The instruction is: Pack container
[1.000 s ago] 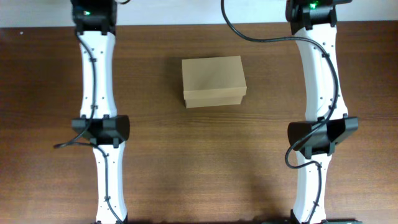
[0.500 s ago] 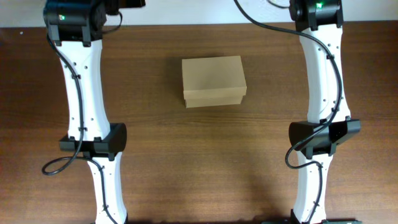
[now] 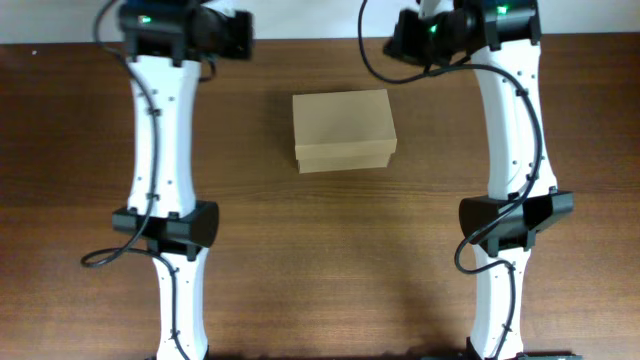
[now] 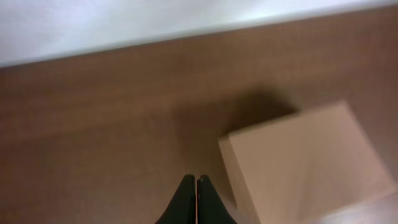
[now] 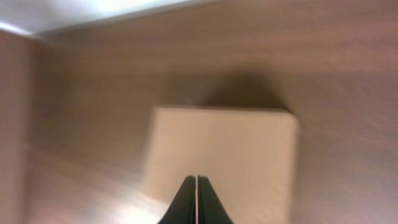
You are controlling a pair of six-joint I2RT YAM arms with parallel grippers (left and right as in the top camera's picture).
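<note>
The container (image 3: 343, 130) is a closed tan cardboard box lying at the middle of the table, lid on top. My left gripper (image 3: 243, 34) is at the back left, pointing inward, apart from the box. In the left wrist view its tips (image 4: 197, 181) are shut and empty, with the box (image 4: 305, 162) to their right. My right gripper (image 3: 397, 37) is at the back right, also pointing inward. In the right wrist view its tips (image 5: 197, 180) are shut and empty, over the blurred box (image 5: 224, 146).
The dark wooden table (image 3: 320, 260) ends at a white strip (image 3: 300, 18) along the back. Both white arms run down the left and right sides of the table. Nothing else lies on the table in view.
Both wrists have turned inward toward the box. The left arm swung out to the left and came back. The box has not moved.
</note>
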